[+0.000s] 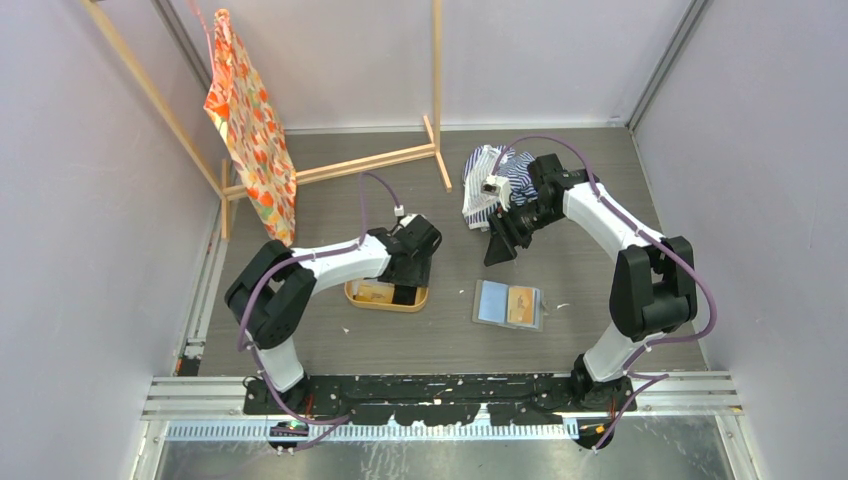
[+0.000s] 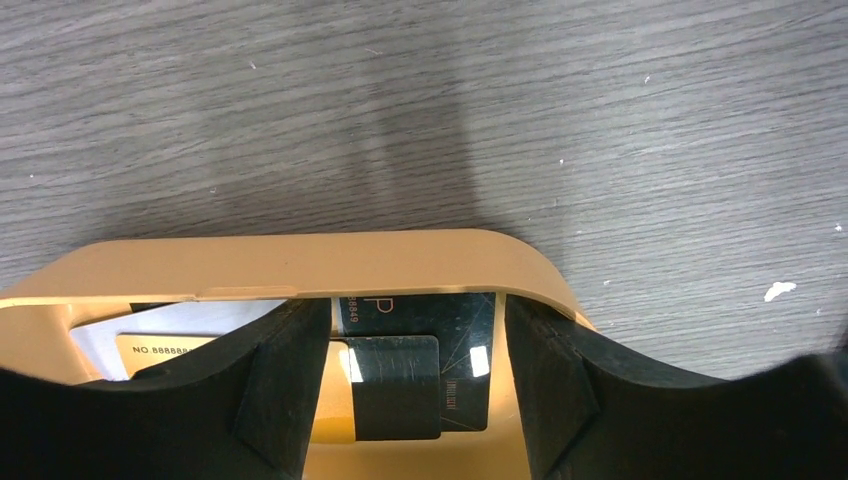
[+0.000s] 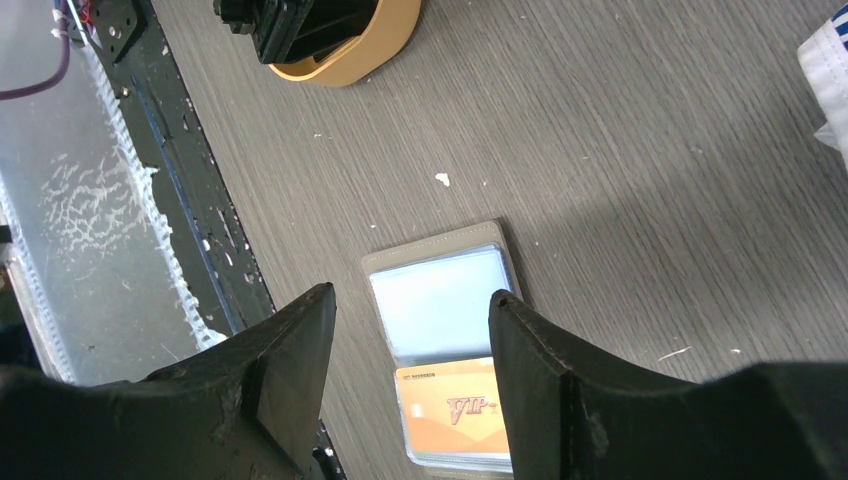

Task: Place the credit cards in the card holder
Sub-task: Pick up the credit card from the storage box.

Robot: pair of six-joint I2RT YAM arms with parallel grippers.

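The coming move turns on the black card [image 2: 440,345] in the orange tray [image 2: 300,262]: it lies flat on the tray floor right between the left jaws, which stand apart and dip inside the rim with nothing clamped; the card fills most of the gap, and its line of print runs away from the lens, so its long axis probably crosses the closing line, though that is a guess; a second dark card [image 2: 395,390] overlaps it, and a white card [image 2: 150,322] and an orange-tan card [image 2: 165,350] lie off to the left, half behind a finger; the left arm is plainly the nearer to all of these; the card holder [image 3: 440,300] lies open on the counter [image 2: 600,120] to the right of the tray, apart from it, under the right jaws, which hang above it apart and empty; one pocket holds an orange card [image 3: 455,410], the other looks pale and bare, though glare blurs it; some of the cards' far ends are hidden by the rim, and from above the left wrist hides that corner of the tray.
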